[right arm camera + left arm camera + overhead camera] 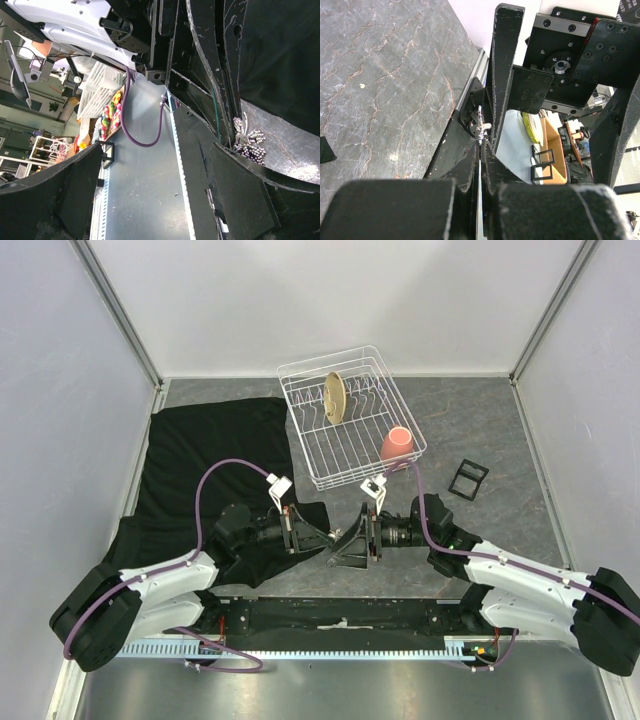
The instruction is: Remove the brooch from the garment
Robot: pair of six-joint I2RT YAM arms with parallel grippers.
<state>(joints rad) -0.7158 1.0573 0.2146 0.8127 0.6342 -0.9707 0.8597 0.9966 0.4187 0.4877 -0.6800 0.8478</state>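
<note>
The black garment lies spread on the left of the table, and one corner reaches under my left gripper. In the left wrist view my left gripper is shut, with the small beaded whitish brooch pinched at its tips. My right gripper faces it tip to tip and is wide open. In the right wrist view the right gripper is empty. There the brooch sits just past its right finger, with the grey table top behind it.
A white wire dish rack holding a tan plate stands behind the grippers. A pink cup is at its right corner. A small black square frame lies to the right. Purple cables loop over both arms.
</note>
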